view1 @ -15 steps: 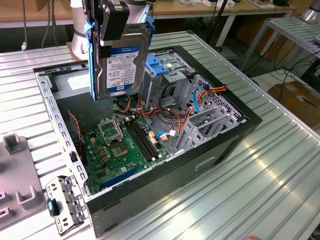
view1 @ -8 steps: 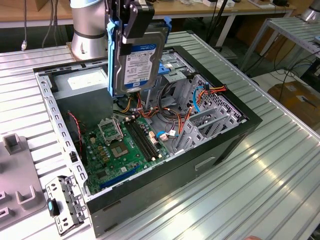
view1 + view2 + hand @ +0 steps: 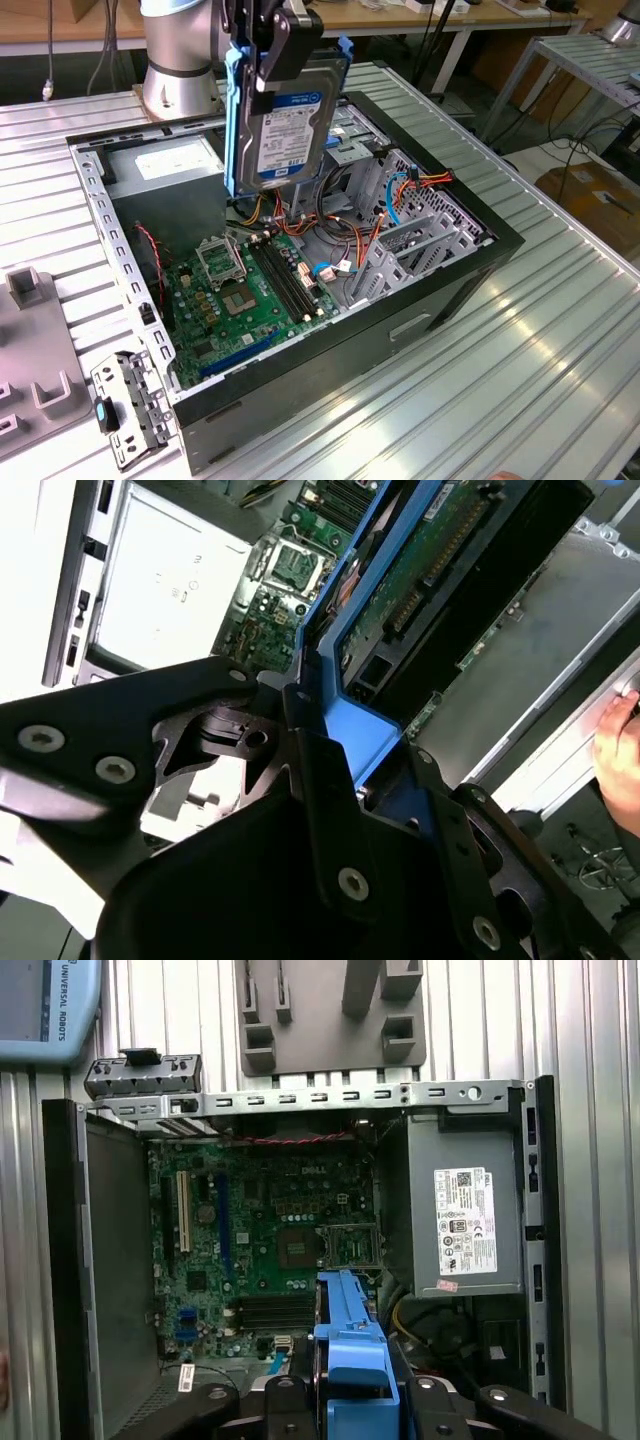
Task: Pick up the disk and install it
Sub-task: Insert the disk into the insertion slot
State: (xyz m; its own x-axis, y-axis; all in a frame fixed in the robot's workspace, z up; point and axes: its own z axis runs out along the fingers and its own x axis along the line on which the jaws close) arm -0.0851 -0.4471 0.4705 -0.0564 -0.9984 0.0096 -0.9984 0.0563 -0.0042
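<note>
The disk (image 3: 285, 125) is a silver drive with a white-and-blue label and blue side rails. It hangs upright, on edge, above the back of the open computer case (image 3: 440, 290). My gripper (image 3: 275, 45) is shut on the disk's upper end. In the second wrist view the black fingers (image 3: 320, 780) clamp the blue rail (image 3: 355, 730), and the disk's green circuit side (image 3: 420, 570) runs away from them. The first wrist view looks down past the gripper (image 3: 352, 1395) and the blue rail (image 3: 350, 1355) into the case.
Inside the case lie the green motherboard (image 3: 250, 285), a grey power supply (image 3: 165, 165) with a white sticker, loose cables (image 3: 345, 245) and metal drive bays (image 3: 410, 215). A grey fixture (image 3: 30, 350) and a bracket with a blue latch (image 3: 125, 410) sit at the exterior view's left. A hand (image 3: 620, 745) is beside the case.
</note>
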